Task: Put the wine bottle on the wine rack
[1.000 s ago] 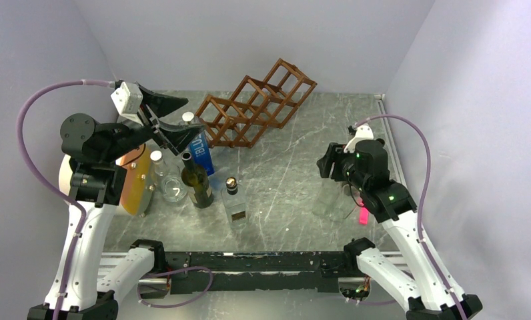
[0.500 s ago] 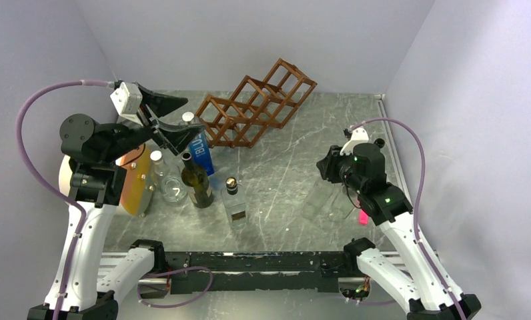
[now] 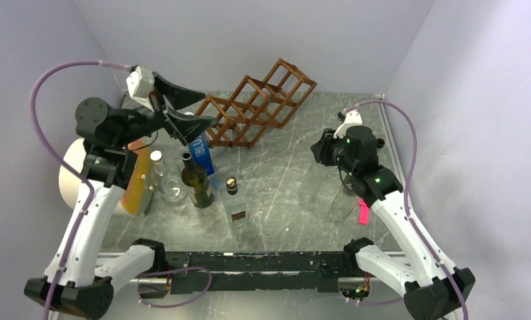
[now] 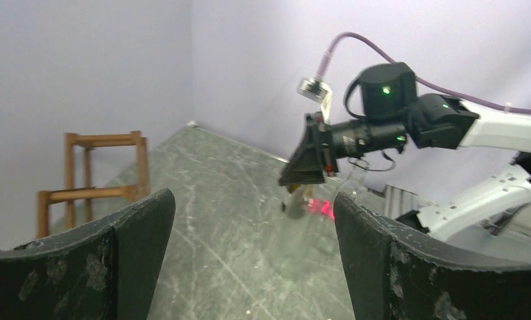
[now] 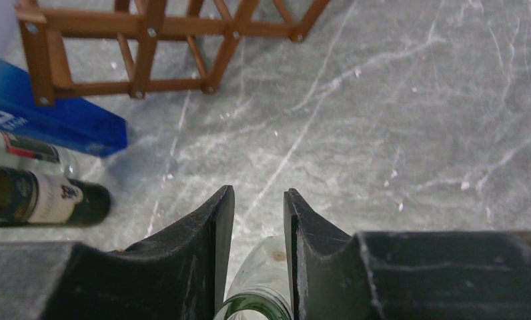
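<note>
Standing upright on the bench (image 3: 296,180), the dark wine bottle (image 3: 197,180) sits near the wine rack (image 3: 257,103), among other bottles. The left tool (image 3: 195,110) hangs spread apart above them; the right tool (image 5: 257,230) is nearly together, gripping a clear glass bottle.

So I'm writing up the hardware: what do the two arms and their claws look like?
Both arms have white links with black joints and green status lights. Each carries a looping purple cable to a small white camera box. The left claw and right claw have black, scuffed, wedge-shaped fingers.
</note>
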`<state>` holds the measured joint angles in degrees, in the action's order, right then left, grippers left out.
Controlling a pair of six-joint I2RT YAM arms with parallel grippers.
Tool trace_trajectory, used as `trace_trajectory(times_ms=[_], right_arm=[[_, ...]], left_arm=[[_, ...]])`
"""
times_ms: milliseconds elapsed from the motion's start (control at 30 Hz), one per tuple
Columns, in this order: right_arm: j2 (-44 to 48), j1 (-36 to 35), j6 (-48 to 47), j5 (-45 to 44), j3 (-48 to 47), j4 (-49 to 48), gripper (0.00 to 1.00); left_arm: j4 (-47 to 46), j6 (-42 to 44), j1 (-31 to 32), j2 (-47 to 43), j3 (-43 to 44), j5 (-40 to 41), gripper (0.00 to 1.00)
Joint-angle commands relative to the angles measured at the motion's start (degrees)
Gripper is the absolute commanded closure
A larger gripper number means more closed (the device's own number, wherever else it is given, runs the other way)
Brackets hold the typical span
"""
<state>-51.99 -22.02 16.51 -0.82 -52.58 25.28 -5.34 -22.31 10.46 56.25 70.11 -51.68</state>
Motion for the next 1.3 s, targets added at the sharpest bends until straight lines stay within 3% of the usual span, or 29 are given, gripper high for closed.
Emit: trace_trajectory(times_ms=[0,233,300,467,533,733,867,1067,1267], right_arm=[[-2.19,-0.04,3.19,0.72,-4.48,-8.31,1.00],[-4.13,-0.04,6.73,0.89,-6.95,-10.10,1.00],[-4.15,-0.04,7.92,1.00,-7.58,-10.60,1.00],[-4.50,-0.02,9.86,3.46,-9.59,-11.02,1.00],[-4.98,-0.04,10.25,4.45,-10.43,-10.87,1.00],[-6.60,-0.04,11.42,5.59,-13.36,-9.48,1.00],[-7.66,-0.04,11.99,6.40,-15.47,-9.28,1.00],[-7.89,0.05,12.88,8.60,-18.07,-10.16,1.00],[-6.74,0.05,13.28,11.55,-19.02,-12.09,1.00]], left_arm=[[-3.30,-1.46,6.81,3.72,3.65,-0.18,0.08],[2.39,6.67,20.89,10.58,6.79,9.27,0.07],[3.21,10.50,24.03,12.00,4.68,9.04,0.09],[9.09,20.11,30.54,16.82,2.19,17.54,0.10],[9.69,20.95,31.58,19.18,3.17,19.36,0.00],[3.33,21.50,31.84,22.84,-0.43,19.32,0.01],[3.26,22.74,31.89,27.15,2.07,18.36,0.01],[-5.19,17.99,31.90,32.14,2.11,17.97,0.00],[-8.21,18.35,31.83,34.54,1.63,8.34,0.01]])
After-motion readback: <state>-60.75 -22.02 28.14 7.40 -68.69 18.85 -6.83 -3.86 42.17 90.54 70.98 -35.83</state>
